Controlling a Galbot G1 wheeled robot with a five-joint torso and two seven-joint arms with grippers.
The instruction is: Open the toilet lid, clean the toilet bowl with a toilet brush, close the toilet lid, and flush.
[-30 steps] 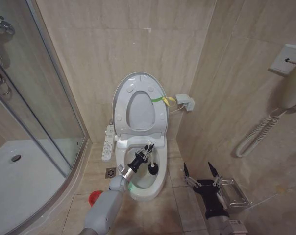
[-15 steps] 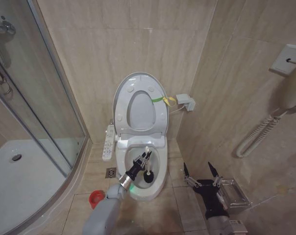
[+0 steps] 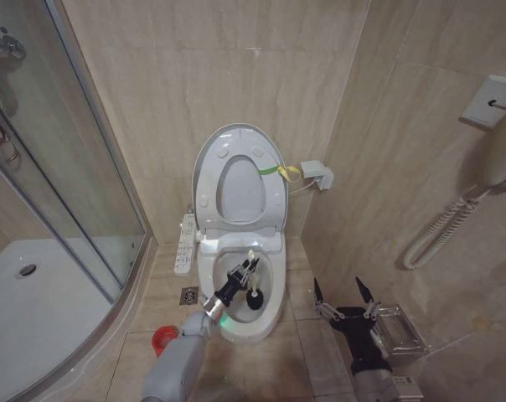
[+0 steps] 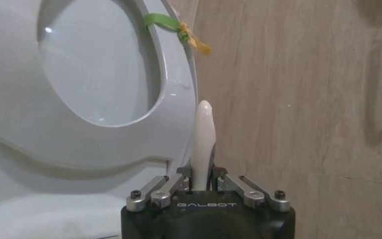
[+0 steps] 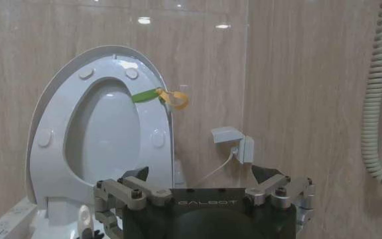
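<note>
The toilet lid (image 3: 239,188) stands raised against the back wall, with the ring seat (image 3: 205,180) up in front of it and a yellow-green band (image 3: 271,170) at its edge. Below it the white toilet bowl (image 3: 276,280) lies open. My left gripper (image 3: 243,275) reaches into the bowl, shut on the toilet brush's white handle (image 4: 203,139). The black brush head (image 3: 255,299) rests low inside the bowl. The left wrist view has the lid (image 4: 91,64) close behind the handle. My right gripper (image 3: 345,295) hangs open and idle, right of the toilet, facing the lid (image 5: 101,134).
A white button strip (image 3: 186,243) hangs at the bowl's left side. The red cup holder (image 3: 163,337) and a floor drain (image 3: 190,295) lie left of the toilet. A glass shower enclosure (image 3: 77,218) bounds the left. A corded wall handset (image 3: 487,159) and a metal rack (image 3: 400,331) sit to the right.
My left gripper has drawn the brush lower and nearer the bowl's front, most of it in the first half second. The right arm has stayed still.
</note>
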